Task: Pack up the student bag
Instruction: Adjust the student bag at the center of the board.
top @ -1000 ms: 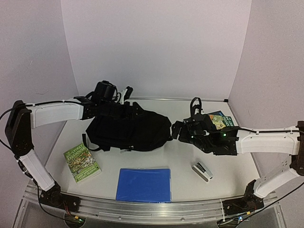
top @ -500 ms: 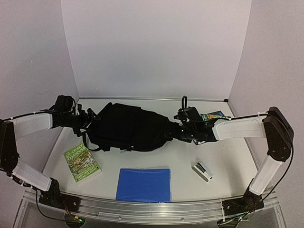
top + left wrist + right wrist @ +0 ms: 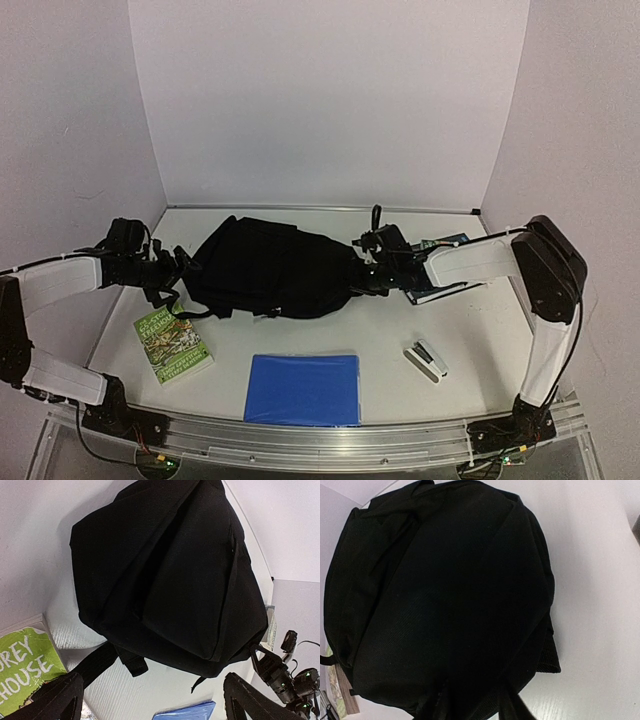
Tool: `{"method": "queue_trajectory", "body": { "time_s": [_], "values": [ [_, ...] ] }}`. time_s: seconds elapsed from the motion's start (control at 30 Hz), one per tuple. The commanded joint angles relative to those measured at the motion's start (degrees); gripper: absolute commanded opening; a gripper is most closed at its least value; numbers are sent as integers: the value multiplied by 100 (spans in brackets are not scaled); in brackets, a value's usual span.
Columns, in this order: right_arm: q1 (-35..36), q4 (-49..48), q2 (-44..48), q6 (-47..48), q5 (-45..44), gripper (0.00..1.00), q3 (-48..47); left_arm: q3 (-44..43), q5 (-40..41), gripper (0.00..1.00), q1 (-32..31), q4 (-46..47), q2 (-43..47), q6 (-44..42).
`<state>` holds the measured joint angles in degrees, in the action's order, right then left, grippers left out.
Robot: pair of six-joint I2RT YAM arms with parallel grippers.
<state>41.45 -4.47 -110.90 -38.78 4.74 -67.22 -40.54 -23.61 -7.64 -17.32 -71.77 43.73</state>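
The student bag (image 3: 270, 268), a black, soft woven-fabric backpack, lies slumped on the white tabletop (image 3: 480, 335) toward 12 o'clock, with its inside hidden. The left pincer (image 3: 180, 272) gapes wide and empty at the bag's 9 o'clock end, while the right pincer (image 3: 362, 272) sits at its 3 o'clock end, and I cannot tell whether it grips anything. A glossy green paperback (image 3: 172, 343) lies at 8 o'clock, a flat blue folder (image 3: 302, 388) at 6 and a small grey stapler (image 3: 426, 360) at 4.

The student bag (image 3: 275, 268) sprawls across the middle of the table (image 3: 480, 330), blocking you from left to right. On the near side, a green book (image 3: 172, 344), a blue folder (image 3: 303, 388) and a stapler (image 3: 426, 360) crowd the edge; you have bare lanes between bag and folder, and right of the stapler.
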Motion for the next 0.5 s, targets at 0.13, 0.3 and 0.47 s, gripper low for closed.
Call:
{"method": "queue_trajectory", "body": {
  "time_s": [0.13, 0.3, 0.47],
  "values": [
    [-6, -142, 690, -426, -145, 0, 967, 157, -271, 97, 29, 840, -550, 248],
    [-3, -53, 1327, -555, -238, 22, 1401, 8, -462, 96, 26, 1146, -931, 229],
    [25, 432, 2040, -504, -285, 60, 1346, -4, -271, 95, -20, 966, -602, 60]
  ]
}}
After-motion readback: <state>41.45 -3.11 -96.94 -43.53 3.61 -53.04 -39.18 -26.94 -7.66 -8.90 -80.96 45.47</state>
